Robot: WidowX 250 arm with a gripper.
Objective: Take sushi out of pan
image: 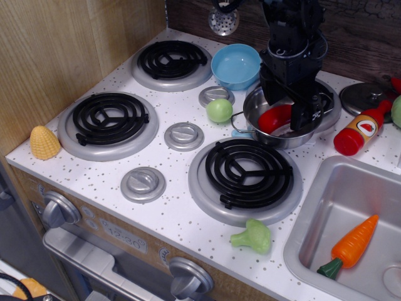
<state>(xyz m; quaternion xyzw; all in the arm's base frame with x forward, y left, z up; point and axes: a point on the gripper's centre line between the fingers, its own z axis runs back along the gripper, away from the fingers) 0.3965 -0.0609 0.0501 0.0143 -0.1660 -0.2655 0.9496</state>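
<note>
The pan (281, 139), a small shiny steel pot with wire loop handles, stands on the back right burner. The sushi (274, 118), red on top with a white base, lies inside it and is partly hidden by the arm. My black gripper (285, 106) reaches down into the pan from above. Its fingers (301, 115) are apart and stand on either side of the sushi, one at its left back, one at its right front. I cannot tell whether they touch it.
A light blue bowl (235, 66) sits behind the pan, a green ball (219, 110) to its left, a ketchup bottle (360, 130) and a grey lid (366, 95) to its right. The sink (326, 188) holds a carrot (353, 244). Broccoli (254, 237) lies at the front, corn (44, 142) far left.
</note>
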